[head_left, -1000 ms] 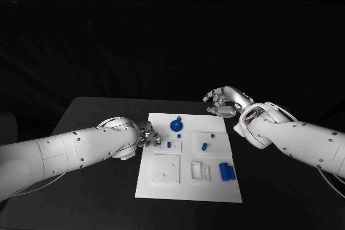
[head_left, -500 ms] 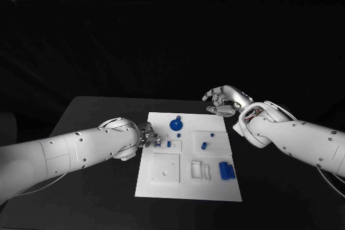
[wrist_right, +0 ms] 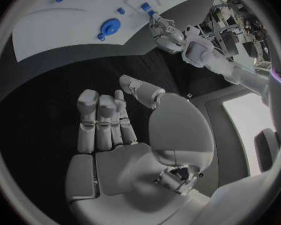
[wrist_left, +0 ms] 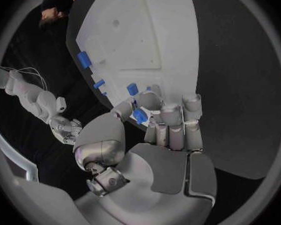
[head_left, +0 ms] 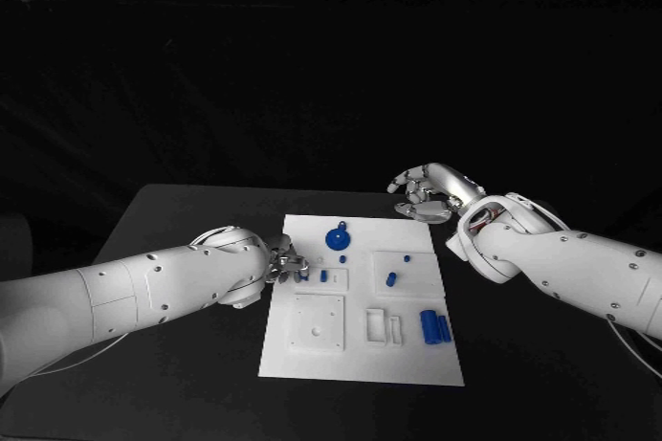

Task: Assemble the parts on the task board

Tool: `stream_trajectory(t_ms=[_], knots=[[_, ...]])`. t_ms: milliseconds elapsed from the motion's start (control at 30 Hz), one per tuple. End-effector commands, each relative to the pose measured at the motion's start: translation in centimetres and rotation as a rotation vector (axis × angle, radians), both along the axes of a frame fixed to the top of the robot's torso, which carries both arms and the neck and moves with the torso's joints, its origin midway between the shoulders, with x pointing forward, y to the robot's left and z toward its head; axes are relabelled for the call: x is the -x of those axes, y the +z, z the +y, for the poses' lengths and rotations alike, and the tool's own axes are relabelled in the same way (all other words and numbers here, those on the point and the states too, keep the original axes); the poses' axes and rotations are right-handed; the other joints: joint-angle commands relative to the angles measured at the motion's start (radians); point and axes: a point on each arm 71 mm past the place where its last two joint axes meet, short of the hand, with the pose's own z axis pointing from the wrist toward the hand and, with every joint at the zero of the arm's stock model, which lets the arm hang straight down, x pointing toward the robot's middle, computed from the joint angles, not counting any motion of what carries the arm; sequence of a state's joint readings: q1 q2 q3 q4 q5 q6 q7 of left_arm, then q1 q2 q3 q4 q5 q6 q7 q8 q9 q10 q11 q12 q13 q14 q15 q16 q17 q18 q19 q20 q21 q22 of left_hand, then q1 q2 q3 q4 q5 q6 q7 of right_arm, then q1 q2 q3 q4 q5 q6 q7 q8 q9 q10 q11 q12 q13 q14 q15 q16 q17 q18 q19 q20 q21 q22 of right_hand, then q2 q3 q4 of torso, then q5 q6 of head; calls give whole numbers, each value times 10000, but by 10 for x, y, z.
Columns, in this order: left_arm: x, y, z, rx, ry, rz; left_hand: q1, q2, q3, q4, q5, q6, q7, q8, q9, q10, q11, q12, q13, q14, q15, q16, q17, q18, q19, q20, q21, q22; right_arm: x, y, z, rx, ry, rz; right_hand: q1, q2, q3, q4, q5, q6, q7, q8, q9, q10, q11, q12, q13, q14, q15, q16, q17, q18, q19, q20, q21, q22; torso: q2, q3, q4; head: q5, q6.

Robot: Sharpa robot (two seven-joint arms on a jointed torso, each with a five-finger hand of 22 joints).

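The left hand [wrist_left: 154, 130] pinches a small blue plastic part [wrist_left: 139, 116] at the white task board [head_left: 311, 360]; the right hand [head_left: 430, 194] hovers open, empty. Several parts apparently remain unassembled.

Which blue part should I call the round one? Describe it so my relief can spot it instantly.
Start at the white task board in the middle of the table. Near its far edge, ahead of the left hand, lies the round blue disc. It is the widest blue part; the others are pegs, bars and a large cylinder.

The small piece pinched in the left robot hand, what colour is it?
Blue; the small piece shows best in the left wrist view.
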State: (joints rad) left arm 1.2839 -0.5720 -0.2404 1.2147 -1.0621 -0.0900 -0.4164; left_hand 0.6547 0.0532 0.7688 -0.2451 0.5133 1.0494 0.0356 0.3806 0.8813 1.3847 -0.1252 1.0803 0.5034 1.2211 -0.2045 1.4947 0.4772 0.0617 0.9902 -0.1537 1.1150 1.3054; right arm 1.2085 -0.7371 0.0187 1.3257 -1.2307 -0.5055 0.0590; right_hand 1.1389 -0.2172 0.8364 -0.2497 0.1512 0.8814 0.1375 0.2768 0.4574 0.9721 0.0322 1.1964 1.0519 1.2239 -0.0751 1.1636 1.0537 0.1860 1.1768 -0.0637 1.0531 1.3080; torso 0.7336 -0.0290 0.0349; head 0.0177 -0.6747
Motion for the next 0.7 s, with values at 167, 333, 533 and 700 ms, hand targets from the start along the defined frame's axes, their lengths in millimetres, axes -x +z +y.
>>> stream_trajectory(t_ms=[167, 333, 533, 700], knots=[[0, -1, -3, -71, -169, 40, 55, 133, 696, -424, 26, 1994, -548, 14, 14, 67, -1, -27, 20, -7, -84, 37, 11, 121, 87, -1174, 58, 1, 0, 0, 2, 44, 112, 50, 68, 38, 48, -28, 46, -30, 153, -33, -14, 1, 81, 38, -2, 10, 60, 5, -15, 758, 18, -8, -45, 138, 2, -3, -4, -10, -3], [0, -2, -3, -99, -186, 85, 57, 131, 701, -422, 21, 1994, -549, 10, 14, 66, -2, -28, 23, -5, -84, 35, 13, 123, 90, -1175, 59, 1, 0, 0, 1, 50, 100, 57, 66, 39, 48, -31, 52, -27, 152, -31, -15, 1, 80, 39, -3, 10, 59, 6, -15, 758, 19, -8, -45, 138, -1, -1, -1, -16, -17], [0, -4, -3, -130, -196, 109, 60, 124, 706, -421, 19, 1994, -549, 7, 14, 64, -3, -30, 26, -5, -85, 33, 14, 125, 93, -1176, 58, 1, 0, 0, 1, 52, 112, 62, 62, 38, 46, -34, 57, -24, 151, -30, -17, 1, 79, 41, -4, 10, 59, 6, -16, 758, 19, -7, -45, 139, 0, 1, -2, -22, -24], [0, -4, -3, -192, -232, 169, 64, 122, 711, -420, 19, 1994, -550, 4, 14, 64, -4, -31, 29, -4, -85, 32, 15, 126, 95, -1176, 58, 2, 0, 0, 1, 58, 108, 69, 60, 41, 46, -35, 61, -21, 150, -28, -18, 2, 78, 42, -5, 11, 58, 7, -16, 758, 20, -7, -45, 140, -4, 0, -6, -25, -22]])
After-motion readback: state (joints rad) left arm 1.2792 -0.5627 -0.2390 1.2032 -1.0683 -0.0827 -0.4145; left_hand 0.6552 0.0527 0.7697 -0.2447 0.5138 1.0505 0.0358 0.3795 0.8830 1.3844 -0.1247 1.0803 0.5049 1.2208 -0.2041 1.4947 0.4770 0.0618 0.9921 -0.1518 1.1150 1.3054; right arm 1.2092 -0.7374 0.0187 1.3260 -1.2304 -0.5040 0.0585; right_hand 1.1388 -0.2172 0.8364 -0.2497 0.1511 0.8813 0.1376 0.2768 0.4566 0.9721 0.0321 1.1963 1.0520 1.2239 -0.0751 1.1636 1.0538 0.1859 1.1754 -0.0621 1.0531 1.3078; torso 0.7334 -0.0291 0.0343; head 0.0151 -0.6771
